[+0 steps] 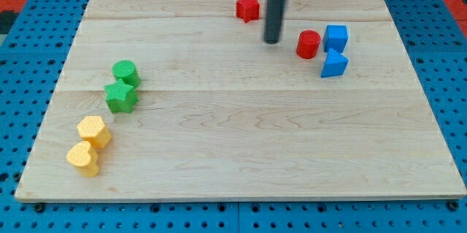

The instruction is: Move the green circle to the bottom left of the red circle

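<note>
My tip (272, 41), a bare dark rod end with no fingers to open or close, resting on the wooden board (241, 167) near its top edge, between the red star-shaped block (248, 6) and the red round block (308, 44), touching neither. Nearest the bottom-left corner, a yellow heart-shaped block (84, 158) and a yellow hexagonal block (95, 131); above them a green star-shaped block (120, 96) touching the green round block (125, 72), by the left edge, well apart from my tip, down and to the view's left. Probably calls for crossing to that circle's far left side, since the red one lies rightward; farthest right, a blue triangular block (333, 65) and another blue block (336, 38).

Bare board separates green circle (125, 71) from red circle (309, 44).
</note>
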Robot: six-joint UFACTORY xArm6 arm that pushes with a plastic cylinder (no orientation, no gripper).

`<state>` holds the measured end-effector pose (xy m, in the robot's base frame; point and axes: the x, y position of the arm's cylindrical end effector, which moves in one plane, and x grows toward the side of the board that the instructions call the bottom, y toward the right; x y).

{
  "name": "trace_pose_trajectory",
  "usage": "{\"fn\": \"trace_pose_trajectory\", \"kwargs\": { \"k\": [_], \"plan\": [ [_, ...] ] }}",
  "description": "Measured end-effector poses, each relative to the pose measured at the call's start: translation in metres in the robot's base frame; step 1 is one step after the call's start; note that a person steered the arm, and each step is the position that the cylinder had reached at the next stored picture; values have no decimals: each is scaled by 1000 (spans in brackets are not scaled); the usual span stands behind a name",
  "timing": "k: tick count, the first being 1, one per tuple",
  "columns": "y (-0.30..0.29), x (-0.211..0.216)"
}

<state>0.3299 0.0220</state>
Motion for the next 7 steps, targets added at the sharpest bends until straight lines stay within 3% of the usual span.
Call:
{"fn": "trace_pose_trajectory", "kwargs": {
  "k": [1,2,3,4,5,6,7],
  "plan": [
    [-115,-26],
    [-104,-75],
    [-21,-98],
    [4,-116],
    [56,-76],
    [64,-51],
    [32,-72]
  ]
}}
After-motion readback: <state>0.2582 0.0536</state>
